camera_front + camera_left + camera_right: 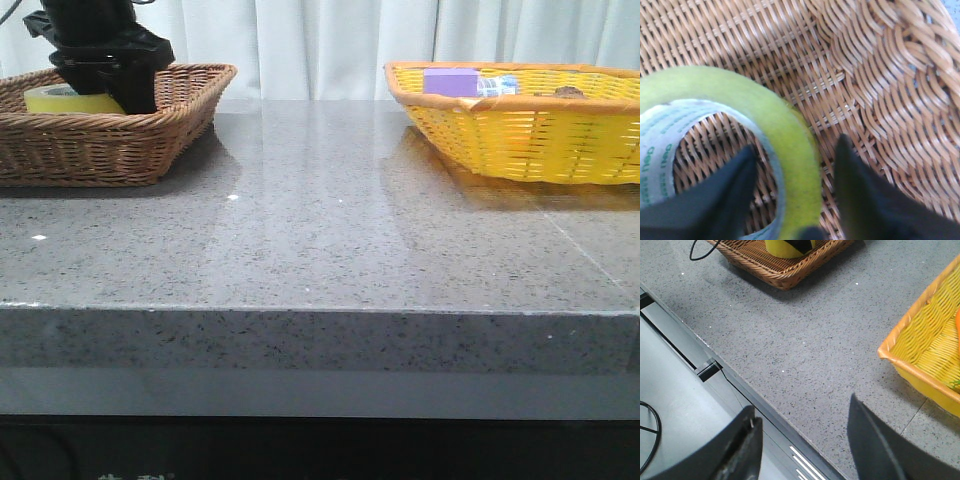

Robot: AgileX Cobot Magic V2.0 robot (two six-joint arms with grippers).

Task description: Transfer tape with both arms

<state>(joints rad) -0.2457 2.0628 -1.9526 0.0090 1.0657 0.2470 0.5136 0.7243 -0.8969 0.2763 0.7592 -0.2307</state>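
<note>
I have the left gripper down inside the brown wicker basket, which sits at the far left of the grey speckled surface. Its jaws are apart and straddle the wall of the tape: one finger reaches into the hollow of the white core with its green print, the other finger stands outside the yellow rim, over the weave. From the wrist view I cannot tell whether either finger touches the roll; the jaws are not clamped on it. The tape lies flat on the basket floor, its opening facing up.

In the front view the left arm hangs over the basket and hides the right part of the roll; most of the yellow tape shows to the left of it, just above the front rim.

My right gripper hovers above the near edge of the surface, jaws wide apart and holding nothing. The yellow basket sits at the far right, well apart from the brown one, with a purple box showing over its rim.
</note>
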